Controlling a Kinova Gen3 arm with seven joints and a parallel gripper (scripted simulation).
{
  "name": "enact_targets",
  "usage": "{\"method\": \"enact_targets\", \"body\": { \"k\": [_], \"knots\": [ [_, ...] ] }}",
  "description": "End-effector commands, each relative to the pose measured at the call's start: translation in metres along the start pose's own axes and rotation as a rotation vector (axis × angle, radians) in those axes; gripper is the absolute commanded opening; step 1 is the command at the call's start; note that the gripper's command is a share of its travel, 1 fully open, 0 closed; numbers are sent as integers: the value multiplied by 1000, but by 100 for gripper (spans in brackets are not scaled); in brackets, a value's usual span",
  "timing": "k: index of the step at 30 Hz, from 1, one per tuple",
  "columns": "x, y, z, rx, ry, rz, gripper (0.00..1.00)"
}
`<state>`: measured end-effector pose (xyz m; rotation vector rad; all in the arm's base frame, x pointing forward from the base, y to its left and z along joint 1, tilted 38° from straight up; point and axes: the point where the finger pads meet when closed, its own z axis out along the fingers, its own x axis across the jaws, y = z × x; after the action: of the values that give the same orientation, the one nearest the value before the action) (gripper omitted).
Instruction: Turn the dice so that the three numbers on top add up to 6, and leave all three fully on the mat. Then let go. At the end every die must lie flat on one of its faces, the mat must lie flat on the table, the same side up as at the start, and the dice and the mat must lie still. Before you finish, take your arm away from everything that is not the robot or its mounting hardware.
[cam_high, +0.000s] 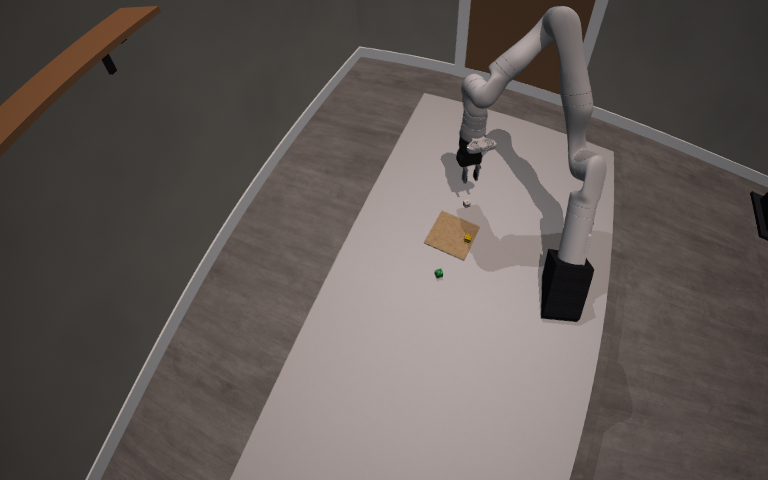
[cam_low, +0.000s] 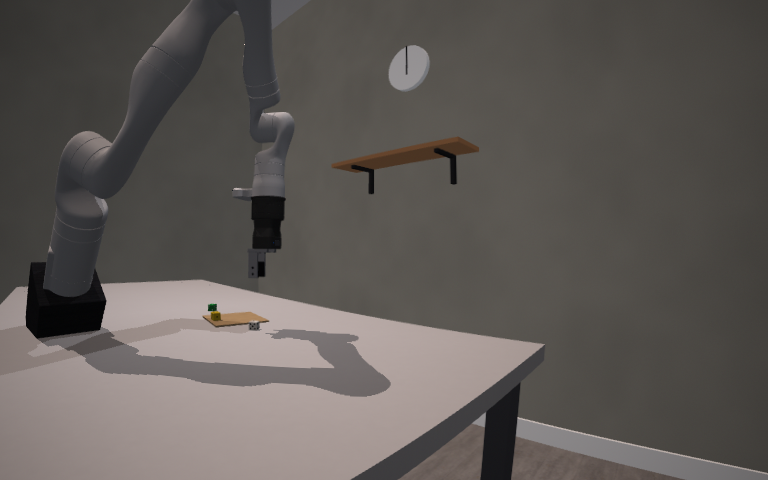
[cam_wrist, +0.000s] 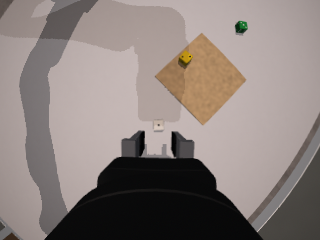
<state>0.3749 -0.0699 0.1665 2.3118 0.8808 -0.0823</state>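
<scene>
A tan mat (cam_high: 451, 234) lies flat on the white table; it also shows in the exterior view (cam_low: 235, 319) and the wrist view (cam_wrist: 202, 79). A yellow die (cam_high: 467, 238) (cam_low: 215, 315) (cam_wrist: 186, 59) sits on the mat near one edge. A white die (cam_high: 466, 203) (cam_low: 254, 325) (cam_wrist: 159, 124) lies on the table just off the mat. A green die (cam_high: 438, 273) (cam_low: 212, 307) (cam_wrist: 242, 27) lies on the table beyond the opposite side of the mat. My gripper (cam_high: 470, 174) (cam_low: 257, 270) (cam_wrist: 157, 140) hangs well above the table, over the white die, fingers apart and empty.
The arm's black base (cam_high: 565, 286) stands on the table beside the mat. A wall shelf (cam_low: 405, 154) and a round clock (cam_low: 408, 67) are on the far wall. The table's edge shows in the exterior view (cam_low: 453, 418).
</scene>
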Motion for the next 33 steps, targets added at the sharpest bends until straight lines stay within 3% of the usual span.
{"method": "enact_targets", "body": {
  "k": [1, 2, 11, 15, 21, 22, 33],
  "knots": [
    [1, 0, -1, 0, 3, 2, 70],
    [1, 0, -1, 0, 3, 2, 100],
    [1, 0, 0, 0, 3, 1, 100],
    [1, -5, 26, -3, 3, -52, 100],
    [0, -10, 43, 0, 3, -88, 100],
    [0, -10, 43, 0, 3, -88, 70],
    [0, -10, 43, 0, 3, -88, 70]
  ]
}}
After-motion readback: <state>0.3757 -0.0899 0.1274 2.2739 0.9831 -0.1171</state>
